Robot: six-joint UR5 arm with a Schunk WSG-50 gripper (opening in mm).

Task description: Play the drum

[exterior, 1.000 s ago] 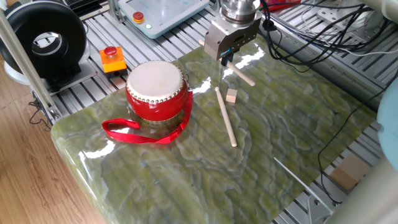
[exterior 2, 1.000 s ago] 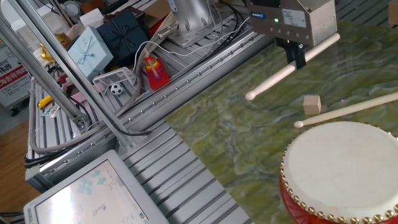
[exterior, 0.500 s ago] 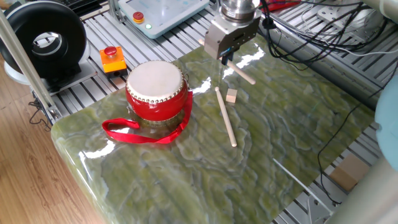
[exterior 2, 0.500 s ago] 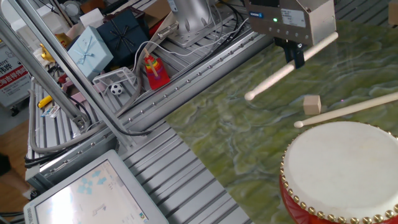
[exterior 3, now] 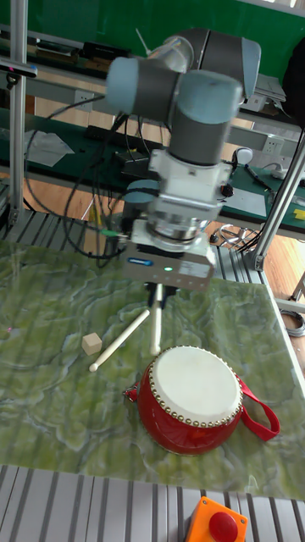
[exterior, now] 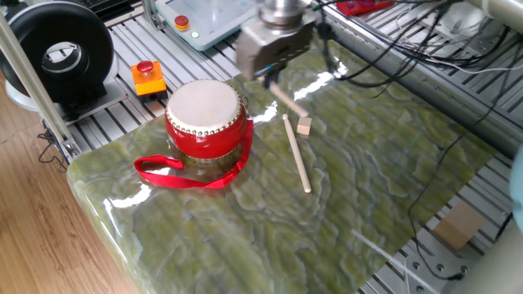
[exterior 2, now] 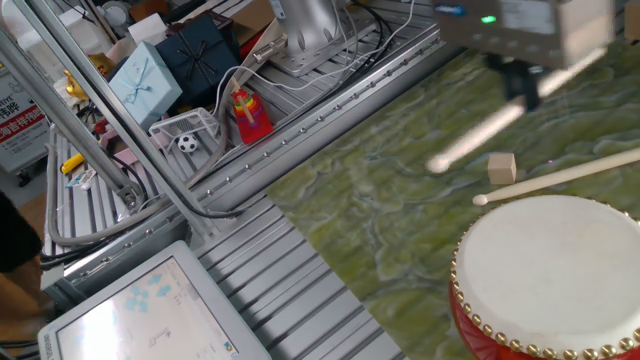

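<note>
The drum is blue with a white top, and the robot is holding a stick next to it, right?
Not quite. The drum is red, not blue, as one fixed view shows plainly. The rest holds: its top is white, and the gripper holds a wooden stick beside it. A second stick lies loose on the table.

Green marbled desk (exterior: 343, 196), glossy top, red drum (exterior: 207, 118) with white head standing on it, red ribbon strap (exterior: 176, 175) trailing flat on the surface, loose wooden stick (exterior: 296, 152) beside drum, small wooden cube (exterior: 304, 125) near stick's end.
</note>
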